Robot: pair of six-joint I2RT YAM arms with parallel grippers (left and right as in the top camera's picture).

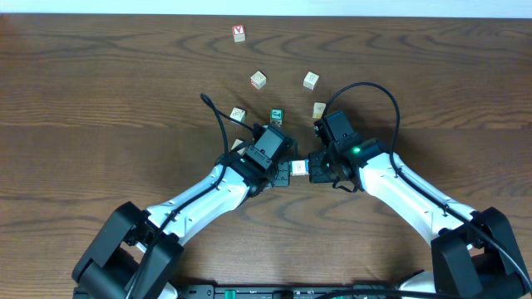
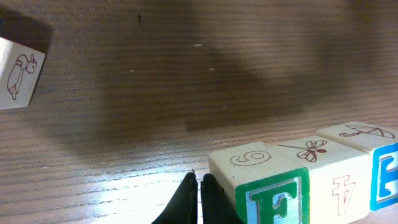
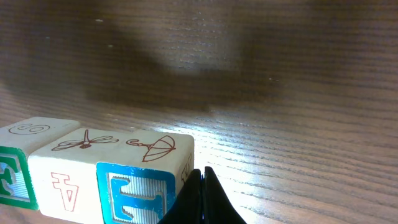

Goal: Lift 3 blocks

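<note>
We see the three blocks lined up face to face in one straight row between our two end effectors. The left gripper (image 2: 199, 185) has its fingers pressed flat together with nothing between them. Its tip sits against the outer side of the green block (image 2: 272, 200), which is the first block on the side toward the other arm. That block's front is green with a raised white F, and its pale wooden top carries a red outlined numeral, a 6 or a 9.

Next along is the cream block (image 2: 331, 180), with a red 4 upside down on its front and a dragonfly on top. Farthest from the left tip is the blue block (image 3: 134, 191), with a white E on blue and an umbrella drawn on top.

The right gripper (image 3: 202, 180) is likewise fully closed and empty, its tip just beside the blue block's outer face. We cannot tell whether the row rests on the table (image 2: 186, 74) or hangs clear of it. A bird cube (image 2: 20, 76) lies well apart from the left tip.
</note>
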